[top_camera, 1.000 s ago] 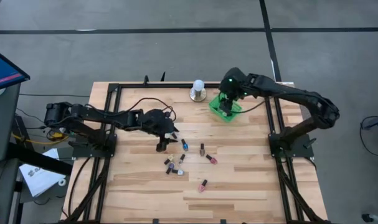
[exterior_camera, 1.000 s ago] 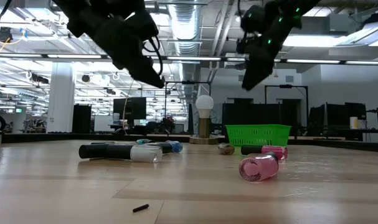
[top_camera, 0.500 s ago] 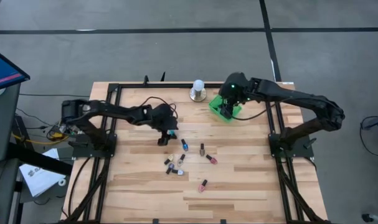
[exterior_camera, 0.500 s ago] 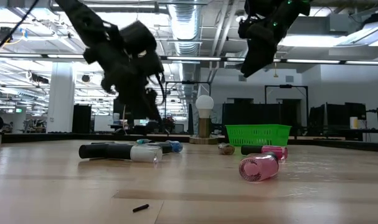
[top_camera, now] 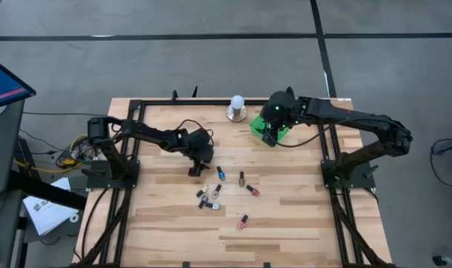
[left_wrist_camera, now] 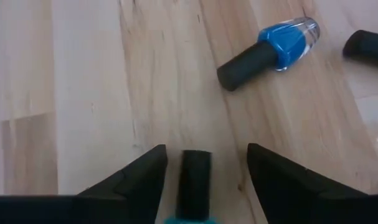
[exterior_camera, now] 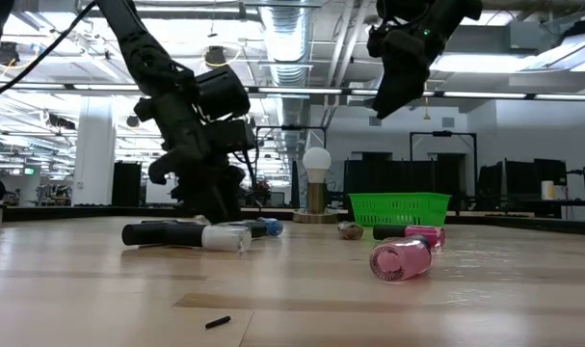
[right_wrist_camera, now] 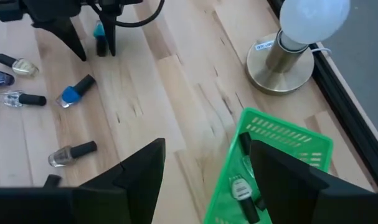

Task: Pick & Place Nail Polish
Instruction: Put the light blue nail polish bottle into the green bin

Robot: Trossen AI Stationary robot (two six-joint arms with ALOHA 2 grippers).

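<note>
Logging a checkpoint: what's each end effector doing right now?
Left end effector: open, straddling a teal nail polish bottle.
Right end effector: open, empty, above the green basket.

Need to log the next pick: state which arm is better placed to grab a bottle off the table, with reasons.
Left. The left gripper is down at the table with open fingers straddling a teal bottle lying there. The right gripper is open too but hangs high over the green basket, away from the loose bottles.
</note>
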